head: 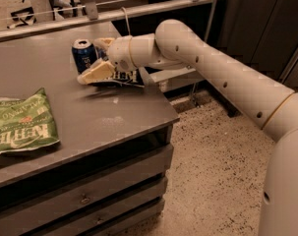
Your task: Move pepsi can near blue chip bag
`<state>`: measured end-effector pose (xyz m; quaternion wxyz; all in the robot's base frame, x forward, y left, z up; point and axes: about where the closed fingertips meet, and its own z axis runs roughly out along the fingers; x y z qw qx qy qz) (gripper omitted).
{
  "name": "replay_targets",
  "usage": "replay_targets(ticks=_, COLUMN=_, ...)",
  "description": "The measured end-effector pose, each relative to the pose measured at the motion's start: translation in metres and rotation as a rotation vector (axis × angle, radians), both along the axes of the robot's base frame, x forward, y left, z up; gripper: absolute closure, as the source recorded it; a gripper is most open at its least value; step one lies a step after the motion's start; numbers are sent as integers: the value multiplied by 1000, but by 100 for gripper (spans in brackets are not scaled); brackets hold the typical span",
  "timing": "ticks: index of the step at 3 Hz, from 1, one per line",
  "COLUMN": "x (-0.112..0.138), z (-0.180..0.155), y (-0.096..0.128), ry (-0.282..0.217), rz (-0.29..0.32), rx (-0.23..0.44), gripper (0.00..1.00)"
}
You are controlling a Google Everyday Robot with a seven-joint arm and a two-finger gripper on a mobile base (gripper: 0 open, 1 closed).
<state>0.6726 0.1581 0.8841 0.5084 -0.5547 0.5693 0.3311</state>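
A green chip bag point(21, 126) lies flat at the left front edge of the gray tabletop point(119, 114), well apart from the tool point(92, 59) over the far side. Drawers point(89, 198) sit under the tabletop. A metal rail point(148, 8) runs behind it. The floor point(212, 176) to the right is pale and speckled.

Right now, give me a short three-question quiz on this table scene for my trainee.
1. True or false: the pepsi can lies on its side.
2. The gripper is: A) beside the can, above the blue chip bag; B) above the floor; C) under the table.
3. Fill in: the bag lying far from the gripper, near the table's front edge, is ____.
Key: 1 false, it stands upright; 2 A; 3 green, the green chip bag.
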Motion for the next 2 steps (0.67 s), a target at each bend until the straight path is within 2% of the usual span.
replay_targets(ticks=1, x=3, z=-3, y=-18, ry=1, rz=-26, rx=13, gripper=0)
replay_targets(ticks=2, x=16, z=-6, y=-80, ry=-10, rz=-114, rx=69, gripper=0)
